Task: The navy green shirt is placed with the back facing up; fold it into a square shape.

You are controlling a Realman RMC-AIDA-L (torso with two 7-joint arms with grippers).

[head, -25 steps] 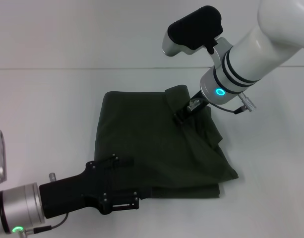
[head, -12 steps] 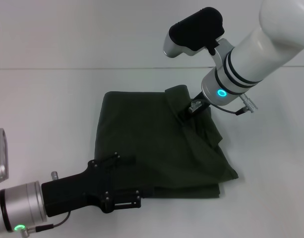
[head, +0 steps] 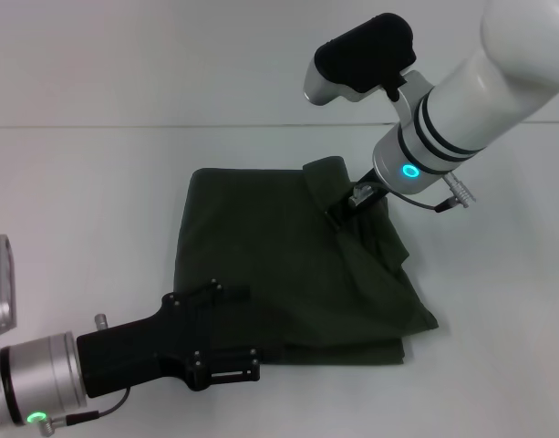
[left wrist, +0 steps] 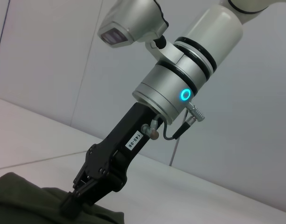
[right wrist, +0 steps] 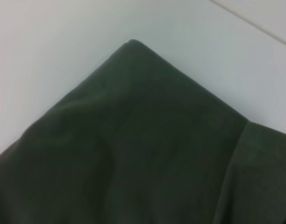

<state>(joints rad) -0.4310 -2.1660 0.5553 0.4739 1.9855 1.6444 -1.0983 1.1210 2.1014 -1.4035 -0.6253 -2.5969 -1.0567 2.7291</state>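
The navy green shirt (head: 279,265) lies partly folded on the white table, roughly square, with a looser flap spreading to its near right corner. My right gripper (head: 340,211) is down on the shirt's far right part beside a raised fold, and it is shut on the fabric. The left wrist view shows that same right gripper (left wrist: 72,205) pinching the cloth (left wrist: 21,200). My left gripper (head: 261,354) lies low at the shirt's near left edge, its tip overlapping the fabric. The right wrist view shows only a corner of the shirt (right wrist: 133,154).
Bare white table (head: 97,201) surrounds the shirt on all sides. A seam line in the surface (head: 124,126) runs across behind it. The right arm's white body (head: 461,109) hangs over the far right.
The right arm has shifted slightly to the right while its gripper stays on the fabric. The left gripper has hardly moved. The shirt's outline is nearly unchanged.
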